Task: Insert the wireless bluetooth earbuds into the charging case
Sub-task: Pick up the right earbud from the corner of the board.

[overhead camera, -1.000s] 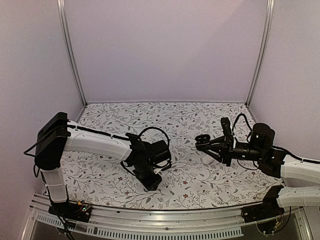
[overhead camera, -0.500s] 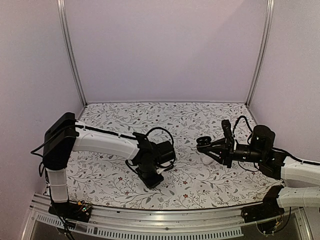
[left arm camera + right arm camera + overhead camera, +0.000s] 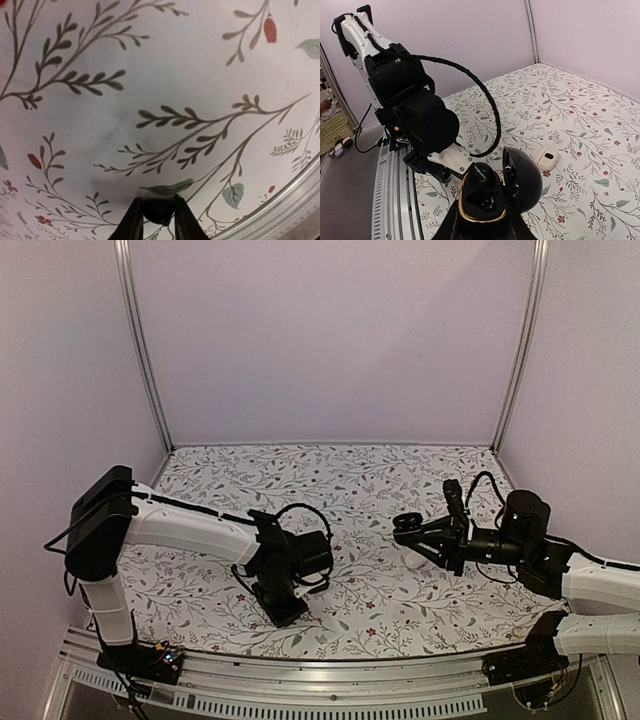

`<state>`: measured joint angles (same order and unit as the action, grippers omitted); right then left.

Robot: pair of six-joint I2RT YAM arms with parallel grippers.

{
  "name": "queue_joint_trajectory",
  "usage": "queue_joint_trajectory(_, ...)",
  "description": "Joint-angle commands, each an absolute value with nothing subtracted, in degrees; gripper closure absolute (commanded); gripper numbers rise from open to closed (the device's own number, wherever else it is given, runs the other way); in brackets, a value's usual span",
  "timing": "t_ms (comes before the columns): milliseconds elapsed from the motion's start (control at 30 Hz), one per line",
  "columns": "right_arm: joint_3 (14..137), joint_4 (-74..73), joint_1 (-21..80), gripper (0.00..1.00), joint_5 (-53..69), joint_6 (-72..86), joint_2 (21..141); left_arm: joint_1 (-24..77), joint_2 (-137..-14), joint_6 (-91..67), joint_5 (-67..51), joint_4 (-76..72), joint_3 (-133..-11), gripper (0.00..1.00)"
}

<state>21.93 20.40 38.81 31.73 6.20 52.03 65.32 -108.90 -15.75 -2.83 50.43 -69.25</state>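
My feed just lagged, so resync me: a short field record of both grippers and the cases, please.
left gripper: jaws part open around what looks like a black earbud, low over the table
right gripper: holding the black charging case, raised
case lid: open
white case: on the table, ungripped
that earbud in case: no

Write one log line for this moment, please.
left gripper: part open around small black earbud | right gripper: shut on open glossy black charging case | white oval case: on floral tablecloth
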Motion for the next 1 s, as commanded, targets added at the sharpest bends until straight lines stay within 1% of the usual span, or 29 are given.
queue_joint_trajectory(0, 21.7, 21.3, 38.3, 1.00, 32.2, 5.8, 51.8, 66.5, -110.3, -15.9, -3.6, 55.6, -67.0, 0.77)
queue_joint_trajectory(67, 21.7, 21.4, 38.3, 1.00, 32.3, 5.7, 51.9, 66.8, -111.1, -15.9, -2.5, 56.8, -68.2, 0.72)
queue_joint_trajectory(167, 21.7, 21.3, 38.3, 1.00, 32.3, 5.8, 52.0, 67.1, -112.1, -15.4, -1.9, 57.7, -70.4, 0.61)
queue_joint_trajectory(233, 21.7, 21.3, 38.3, 1.00, 32.2, 5.8, 51.9, 67.1, -112.7, -15.0, -2.0, 57.9, -71.7, 0.59)
queue_joint_trajectory(367, 21.7, 21.2, 38.3, 1.00, 32.1, 5.7, 51.8, 67.1, -113.8, -14.6, -2.0, 58.4, -73.6, 0.60)
queue_joint_trajectory(700, 21.6, 21.3, 38.3, 1.00, 32.1, 5.4, 52.1, 67.2, -116.3, -13.3, -3.3, 58.7, -76.2, 0.70)
queue_joint_trajectory(967, 21.4, 21.2, 38.3, 1.00, 32.1, 5.5, 51.7, 67.2, -117.8, -12.1, -3.0, 60.0, -78.0, 0.73)
